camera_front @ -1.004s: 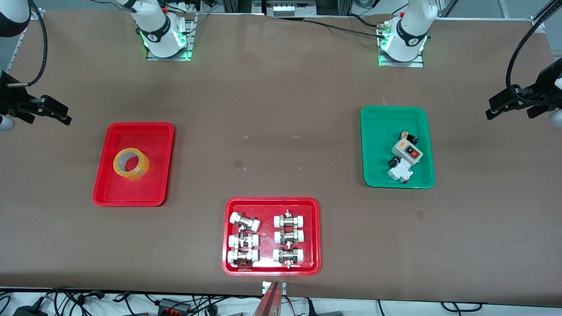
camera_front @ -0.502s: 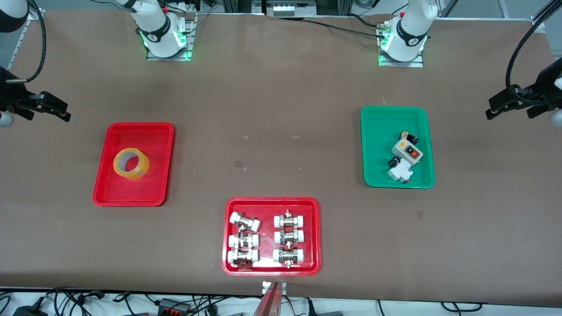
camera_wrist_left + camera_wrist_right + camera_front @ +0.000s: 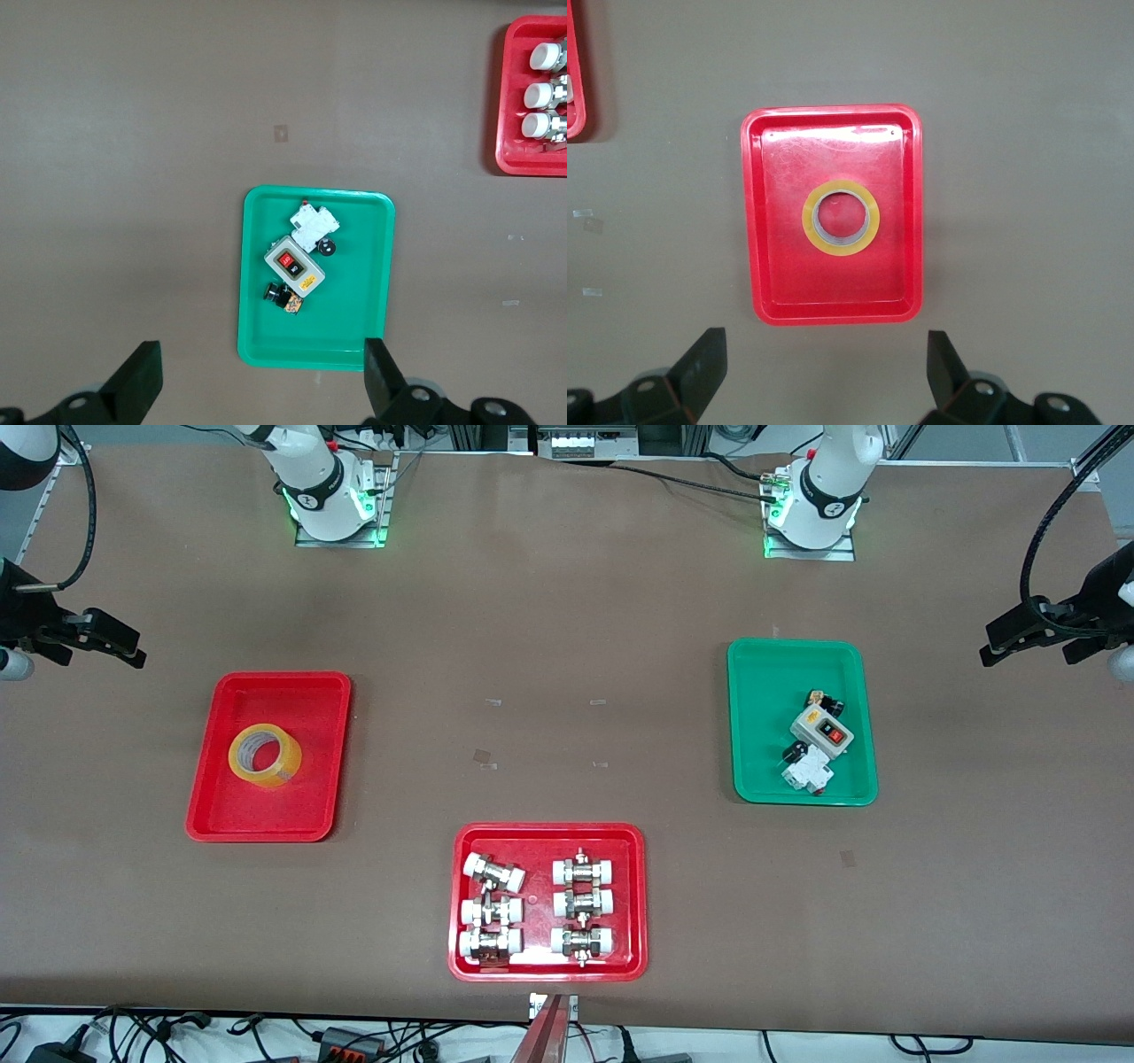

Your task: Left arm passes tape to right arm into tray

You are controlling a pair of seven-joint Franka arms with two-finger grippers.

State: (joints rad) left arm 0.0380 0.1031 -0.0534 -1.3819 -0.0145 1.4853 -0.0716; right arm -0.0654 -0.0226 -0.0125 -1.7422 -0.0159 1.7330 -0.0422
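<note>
The yellow tape [image 3: 286, 767] lies flat in the plain red tray [image 3: 283, 700], toward the right arm's end of the table. My right gripper [image 3: 133, 651] hangs open and empty, high over the table's edge at that end, well apart from the tray. Its wrist view looks straight down on the tape [image 3: 873, 219] and tray [image 3: 780, 177], with the right gripper [image 3: 824, 367] wide open. My left gripper [image 3: 988, 645] waits open and empty over the table's edge at the left arm's end. In its own wrist view the left gripper [image 3: 261, 385] frames the green tray's rim.
A green tray [image 3: 762, 691] [image 3: 354, 301] with a grey switch box [image 3: 821, 730] and small parts sits toward the left arm's end. A wider red tray [image 3: 547, 833] of white-capped fittings lies nearest the front camera. Small tape marks dot the middle of the table.
My right gripper has drifted slightly toward the robots' side of the table. The tape, the trays and the left arm have not moved.
</note>
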